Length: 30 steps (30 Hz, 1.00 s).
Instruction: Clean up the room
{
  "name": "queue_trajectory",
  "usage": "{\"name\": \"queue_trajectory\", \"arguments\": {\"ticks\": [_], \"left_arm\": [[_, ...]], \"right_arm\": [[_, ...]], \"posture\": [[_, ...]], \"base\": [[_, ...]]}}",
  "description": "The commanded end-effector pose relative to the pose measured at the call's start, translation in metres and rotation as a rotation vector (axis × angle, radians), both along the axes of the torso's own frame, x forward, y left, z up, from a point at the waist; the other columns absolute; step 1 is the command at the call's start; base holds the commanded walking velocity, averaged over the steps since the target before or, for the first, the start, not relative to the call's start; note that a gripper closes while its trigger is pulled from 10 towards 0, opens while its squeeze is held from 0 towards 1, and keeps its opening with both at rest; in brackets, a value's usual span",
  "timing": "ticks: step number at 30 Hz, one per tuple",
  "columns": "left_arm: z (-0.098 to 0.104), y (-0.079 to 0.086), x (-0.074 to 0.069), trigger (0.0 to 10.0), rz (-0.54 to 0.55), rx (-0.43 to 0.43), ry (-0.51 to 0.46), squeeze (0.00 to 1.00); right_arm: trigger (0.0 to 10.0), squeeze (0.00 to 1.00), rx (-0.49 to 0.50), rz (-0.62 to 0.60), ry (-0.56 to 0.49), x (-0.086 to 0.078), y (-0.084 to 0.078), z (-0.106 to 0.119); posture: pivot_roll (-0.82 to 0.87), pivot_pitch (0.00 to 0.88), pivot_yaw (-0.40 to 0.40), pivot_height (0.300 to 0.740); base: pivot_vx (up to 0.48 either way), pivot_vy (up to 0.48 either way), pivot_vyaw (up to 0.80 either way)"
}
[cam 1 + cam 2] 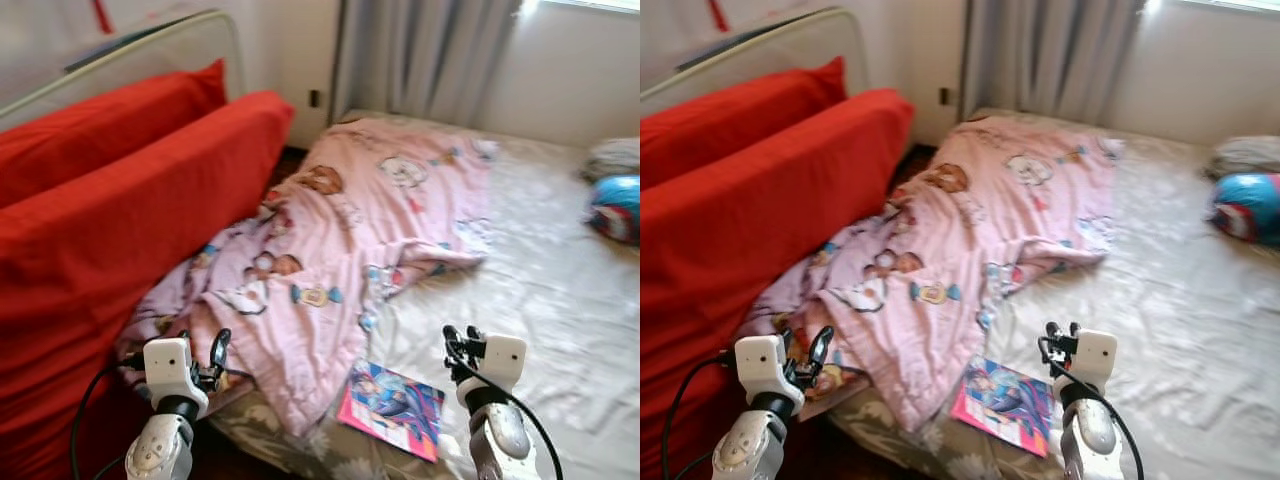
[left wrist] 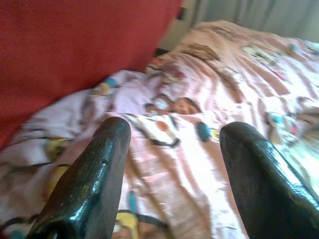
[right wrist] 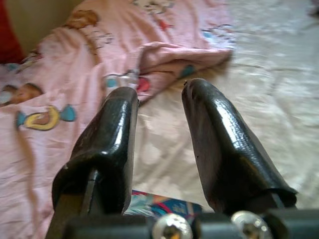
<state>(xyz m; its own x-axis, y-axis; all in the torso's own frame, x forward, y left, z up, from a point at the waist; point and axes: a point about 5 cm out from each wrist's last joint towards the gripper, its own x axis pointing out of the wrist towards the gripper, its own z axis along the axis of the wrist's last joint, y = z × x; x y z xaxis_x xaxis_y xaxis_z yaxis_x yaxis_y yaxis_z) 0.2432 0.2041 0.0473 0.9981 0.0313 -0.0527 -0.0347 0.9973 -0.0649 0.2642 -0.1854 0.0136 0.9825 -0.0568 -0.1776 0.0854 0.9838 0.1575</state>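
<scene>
Pink cartoon blanket (image 1: 340,240) on bed (image 1: 560,300), picture book (image 1: 392,408) title unreadable, left hand (image 2: 172,149) and right hand (image 3: 159,124) open, empty

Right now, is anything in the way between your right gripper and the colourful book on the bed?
Nothing visible. The right gripper, fingers open, hovers well above and to the right of the colourful flat book; the pink cartoon-print blanket lies beside it.

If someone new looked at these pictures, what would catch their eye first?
Probably the big red cushions leaning along the bed's left side, then the crumpled pink cartoon blanket spread across the mattress. A colourful book lies at the near edge, between the raised left end effector and right end effector.
</scene>
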Motion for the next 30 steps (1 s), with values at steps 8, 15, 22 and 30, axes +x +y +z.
{"name": "queue_trajectory", "arguments": {"ticks": [8, 15, 22, 30], "left_arm": [[0.001, -0.001, 0.000, 10.0, -0.002, -0.005, 0.005, 0.00], [0.002, -0.002, 0.001, 10.0, 0.000, -0.011, 0.002, 0.00], [0.003, -0.003, 0.001, 10.0, 0.013, -0.027, -0.006, 0.00], [0.004, -0.004, 0.001, 10.0, 0.013, -0.031, -0.010, 0.00]], "right_arm": [[10.0, 0.00, 0.004, 0.012, 0.018, 0.000, 0.005, -0.004], [10.0, 0.00, -0.015, 0.015, -0.013, 0.002, 0.005, 0.001], [10.0, 0.00, -0.056, 0.041, -0.040, 0.007, 0.008, 0.008], [10.0, 0.00, -0.089, 0.068, -0.020, 0.008, 0.010, 0.006]], "posture": [[-0.04, 0.079, -0.026, 0.740], [-0.04, 0.084, -0.028, 0.740], [-0.04, 0.087, -0.031, 0.740], [-0.03, 0.092, -0.031, 0.690]], "base": [[0.000, 0.000, -0.68], [0.000, 0.000, -0.19], [0.000, 0.000, 0.00], [0.000, 0.000, 0.00]]}}
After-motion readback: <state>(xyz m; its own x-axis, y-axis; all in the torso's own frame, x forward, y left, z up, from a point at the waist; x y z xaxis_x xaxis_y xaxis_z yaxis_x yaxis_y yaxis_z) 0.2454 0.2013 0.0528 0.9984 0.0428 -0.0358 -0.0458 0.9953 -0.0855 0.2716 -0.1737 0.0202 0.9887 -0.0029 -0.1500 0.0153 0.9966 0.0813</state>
